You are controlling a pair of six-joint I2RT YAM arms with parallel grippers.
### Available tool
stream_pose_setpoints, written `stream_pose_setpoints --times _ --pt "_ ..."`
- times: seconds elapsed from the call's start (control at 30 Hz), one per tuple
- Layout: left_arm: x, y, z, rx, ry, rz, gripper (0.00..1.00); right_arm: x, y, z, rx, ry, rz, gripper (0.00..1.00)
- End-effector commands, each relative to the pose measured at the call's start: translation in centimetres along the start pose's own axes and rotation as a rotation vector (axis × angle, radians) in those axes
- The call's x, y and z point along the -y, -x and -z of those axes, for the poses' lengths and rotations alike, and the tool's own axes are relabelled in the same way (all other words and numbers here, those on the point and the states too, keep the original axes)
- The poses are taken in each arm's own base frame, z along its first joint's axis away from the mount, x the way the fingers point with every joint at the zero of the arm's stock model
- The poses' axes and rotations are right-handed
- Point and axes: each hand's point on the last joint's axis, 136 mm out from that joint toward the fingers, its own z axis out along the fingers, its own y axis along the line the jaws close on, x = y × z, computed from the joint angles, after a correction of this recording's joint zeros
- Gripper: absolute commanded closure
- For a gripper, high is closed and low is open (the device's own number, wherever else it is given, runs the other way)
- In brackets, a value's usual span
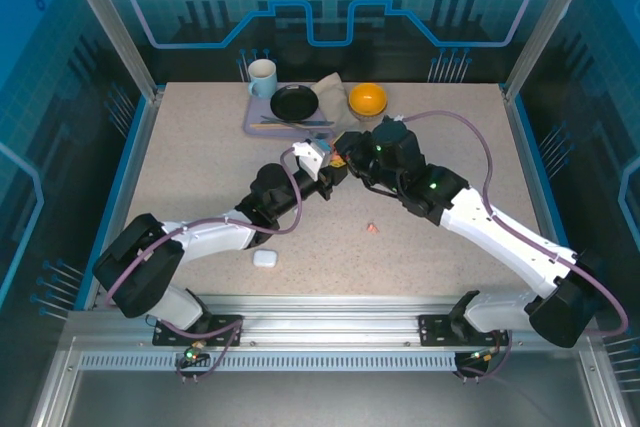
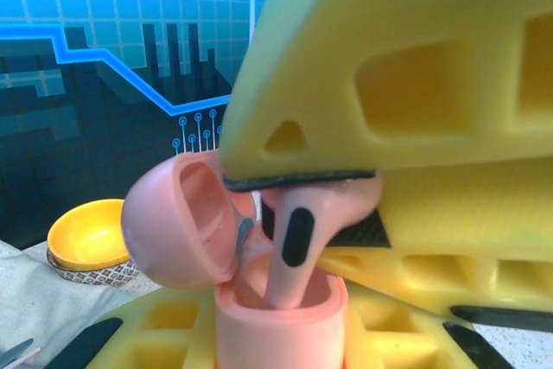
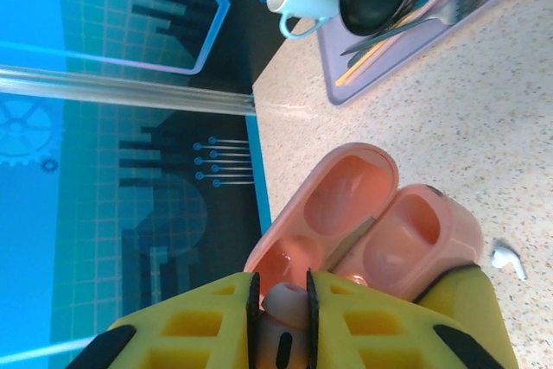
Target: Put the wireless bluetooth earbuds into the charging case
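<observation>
Hovering directly above the open pink charging case (image 3: 406, 239), right claw (image 3: 282, 295) pinches a salmon earbud (image 2: 298, 213), stem pointing straight down, tip inside the case's well; left claw (image 2: 276, 343) clamps the case from below. Next push looks straight down.

Robot lab enclosure: aluminium frame (image 1: 112, 17), printed backdrop (image 1: 330, 7).

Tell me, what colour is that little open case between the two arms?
Salmon pink all over; the right wrist view shows the charging case best.
</observation>
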Motion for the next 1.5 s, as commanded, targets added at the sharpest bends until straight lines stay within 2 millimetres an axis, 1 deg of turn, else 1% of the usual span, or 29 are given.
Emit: stream_pose_setpoints --times 0.0,0.07,0.17,0.3,0.67,0.77,0.9,1.0,1.17,1.27,1.33,1.43,1.47 --pt "0.8 5.8 0.4 0.165 -0.018 -0.04 1.0 3.7 -1.1 0.0 0.002 -0.18 0.006 0.78" --pt "0.7 5.8 0.4 0.167 -0.016 -0.038 1.0 4.0 -1.2 0.0 0.0 -0.212 0.015 0.78" --pt "0.8 5.9 0.5 0.169 -0.016 -0.038 1.0 4.3 -1.2 0.1 0.006 -0.248 0.022 0.73" --pt "0.7 6.0 0.7 0.169 -0.014 -0.038 1.0 4.0 -1.0 0.0 0.015 -0.249 0.032 0.7" --pt "1.1 5.8 1.1 0.165 -0.031 -0.023 1.0 3.3 0.7 -0.2 0.044 -0.254 0.041 0.67" --pt "1.3 5.6 1.1 0.159 -0.043 -0.019 1.0 2.8 1.0 -0.6 0.039 -0.255 0.046 0.66" --pt "1.6 5.3 1.1 0.15 -0.058 -0.017 1.0 1.8 0.8 -1.1 0.007 -0.254 0.069 0.67" --pt "1.7 5.2 1.2 0.148 -0.056 -0.015 1.0 1.5 0.5 -1.4 -0.013 -0.259 0.082 0.67" --pt "1.6 4.9 1.2 0.143 -0.055 -0.015 1.0 0.8 0.4 -1.4 -0.015 -0.235 0.102 0.67" --pt "1.5 5.0 1.5 0.15 -0.048 -0.016 1.0 -0.3 1.3 -0.5 0.016 -0.212 0.175 0.65" --pt "1.5 5.1 1.8 0.15 -0.045 -0.024 1.0 -1.0 2.1 0.9 0.044 -0.198 0.233 0.61" --pt "1.8 5.1 2.5 0.144 -0.064 -0.044 1.0 -1.7 3.3 3.1 0.078 -0.165 0.311 0.53" --pt "1.9 5.2 2.7 0.144 -0.072 -0.047 1.0 -1.9 3.5 3.8 0.078 -0.154 0.337 0.52"
